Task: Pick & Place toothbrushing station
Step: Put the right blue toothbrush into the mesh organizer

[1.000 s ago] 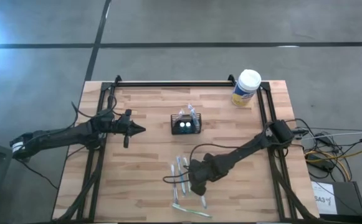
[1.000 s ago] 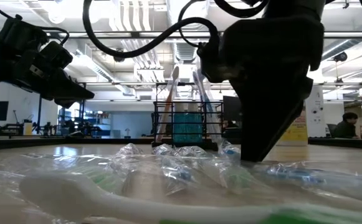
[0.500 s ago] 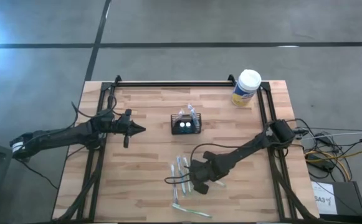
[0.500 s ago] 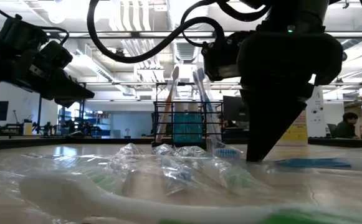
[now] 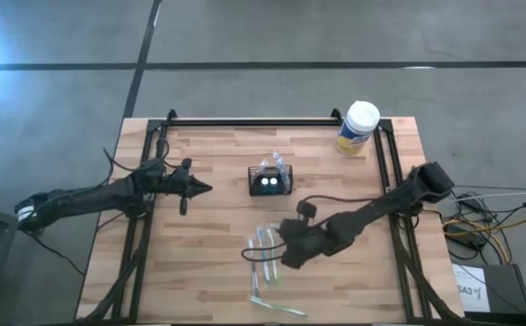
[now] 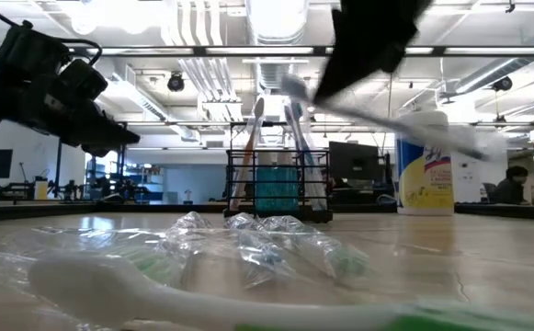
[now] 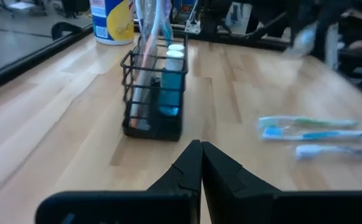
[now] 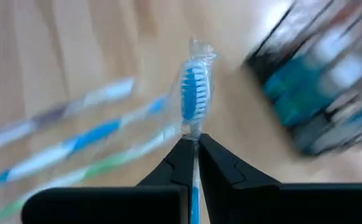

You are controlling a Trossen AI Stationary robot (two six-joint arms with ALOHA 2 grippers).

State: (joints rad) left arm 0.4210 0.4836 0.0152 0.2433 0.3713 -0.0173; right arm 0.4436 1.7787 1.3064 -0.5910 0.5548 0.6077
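The toothbrushing station (image 5: 270, 184), a small black wire caddy with brushes and a blue bottle standing in it, sits mid-table; it also shows in the low view (image 6: 278, 184) and both wrist views (image 7: 156, 93) (image 8: 318, 93). My right gripper (image 5: 285, 256) hangs above the loose brushes near the front and is shut on a wrapped blue-bristled toothbrush (image 8: 193, 93), which is blurred in the low view (image 6: 386, 115). My left gripper (image 5: 204, 189) hovers shut to the caddy's left, pointing at it (image 7: 200, 149). My right gripper pinches the toothbrush between its two fingers at the neck (image 8: 194, 134), just behind the bristle head, wrapper included. The fingers cross the brush at a steep angle, and the head sticks out past their tips. The brush is lifted clear of the table and tilted, its handle trailing toward the right (image 6: 469, 142).
Several wrapped toothbrushes (image 5: 263, 263) lie on the wood in front of the caddy, also seen close up in the low view (image 6: 248, 244) and in the left wrist view (image 7: 311, 127). A yellow canister with a white lid (image 5: 358, 129) stands at the far right corner.
My right gripper has taken hold of a blue toothbrush that lay on the table and risen with it, tipping as it went; the brush is now lifted clear. The other brushes stay where they were.
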